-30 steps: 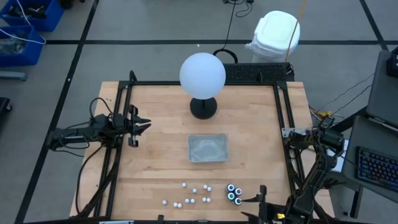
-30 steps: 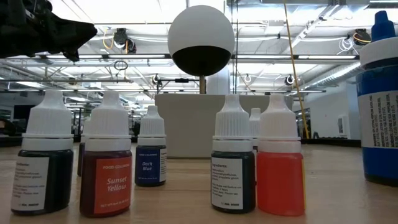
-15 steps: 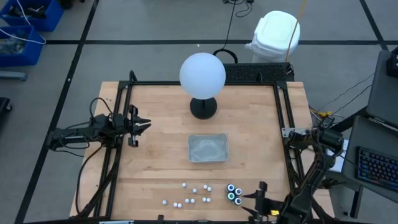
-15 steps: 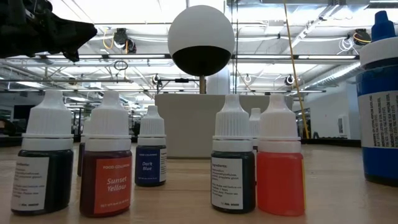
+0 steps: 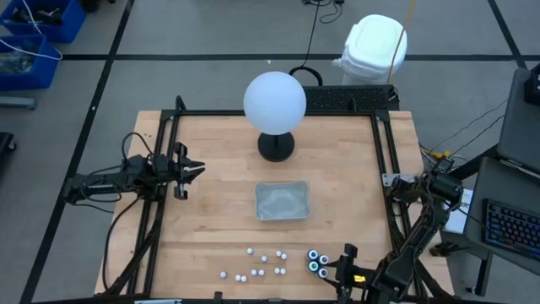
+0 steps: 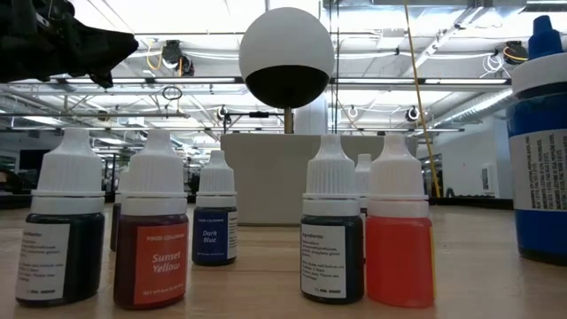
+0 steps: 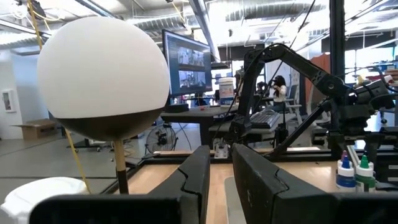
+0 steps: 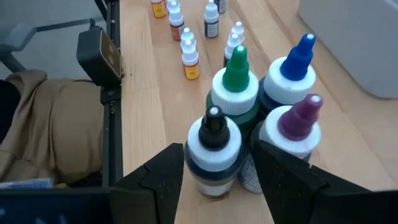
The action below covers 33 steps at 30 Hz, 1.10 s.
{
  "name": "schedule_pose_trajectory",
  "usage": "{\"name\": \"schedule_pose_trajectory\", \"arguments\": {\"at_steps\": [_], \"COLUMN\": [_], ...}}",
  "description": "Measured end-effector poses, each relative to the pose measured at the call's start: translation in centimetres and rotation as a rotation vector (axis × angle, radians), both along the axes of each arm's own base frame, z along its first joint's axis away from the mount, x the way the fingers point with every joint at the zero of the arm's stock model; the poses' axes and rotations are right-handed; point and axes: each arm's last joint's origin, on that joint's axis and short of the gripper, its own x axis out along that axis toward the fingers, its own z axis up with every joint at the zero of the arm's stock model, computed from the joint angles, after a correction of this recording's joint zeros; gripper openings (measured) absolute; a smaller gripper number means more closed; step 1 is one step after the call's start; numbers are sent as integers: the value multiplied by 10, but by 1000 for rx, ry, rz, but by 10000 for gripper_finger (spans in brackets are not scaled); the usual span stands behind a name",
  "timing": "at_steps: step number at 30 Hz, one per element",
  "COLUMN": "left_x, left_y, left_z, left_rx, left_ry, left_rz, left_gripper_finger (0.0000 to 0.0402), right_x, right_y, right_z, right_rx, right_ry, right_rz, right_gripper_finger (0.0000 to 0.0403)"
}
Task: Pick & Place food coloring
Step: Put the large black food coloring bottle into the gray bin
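Note:
The food coloring stands near the table's front edge. Several small white-topped bottles [image 5: 261, 262] are spread to the left. A tight cluster of larger dark bottles [image 5: 317, 261] stands to their right. In the right wrist view the cluster shows black [image 8: 214, 149], green [image 8: 236, 87], blue [image 8: 292, 78] and purple [image 8: 297, 127] tips. My right gripper [image 5: 344, 257] is open just right of the cluster, slanting down. Its fingers stand either side of the black-tipped bottle, and no touch shows. My left gripper [image 5: 190, 169] waits at the left edge, open by a narrow gap [image 7: 221, 180].
A clear rectangular tray [image 5: 283, 201] lies mid-table. Behind it a big white globe [image 5: 274, 100] stands on a black base [image 5: 276, 145]. A black frame [image 5: 384, 169] runs along the table's sides. In the low view the small bottles [image 6: 155, 230] stand upright in a loose row.
My right gripper has gone a little toward the table's left along the front edge, closer to the cluster of larger bottles, turning as it went. The bottles have stayed where they were.

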Motion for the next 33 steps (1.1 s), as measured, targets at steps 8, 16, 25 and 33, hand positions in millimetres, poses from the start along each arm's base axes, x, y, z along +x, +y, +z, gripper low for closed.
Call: {"name": "schedule_pose_trajectory", "arguments": {"at_steps": [8, 16, 25, 33], "left_x": [0, 0, 0, 0], "left_y": [0, 0, 0, 0], "left_z": [0, 0, 0, 0], "left_rx": [0, 0, 1, 15], "left_ry": [0, 0, 0, 1], "left_rz": [0, 0, 0, 4], "left_gripper_finger": [76, 76, 76, 76], "right_x": [0, 3, 8, 7], "right_y": [1, 1, -9, -11], "right_z": [0, -4, -22, -28], "right_rx": [17, 32, 91, 126], "right_ry": [14, 36, 51, 26], "right_rz": [8, 12, -1, 5], "right_gripper_finger": [183, 183, 183, 183]}}
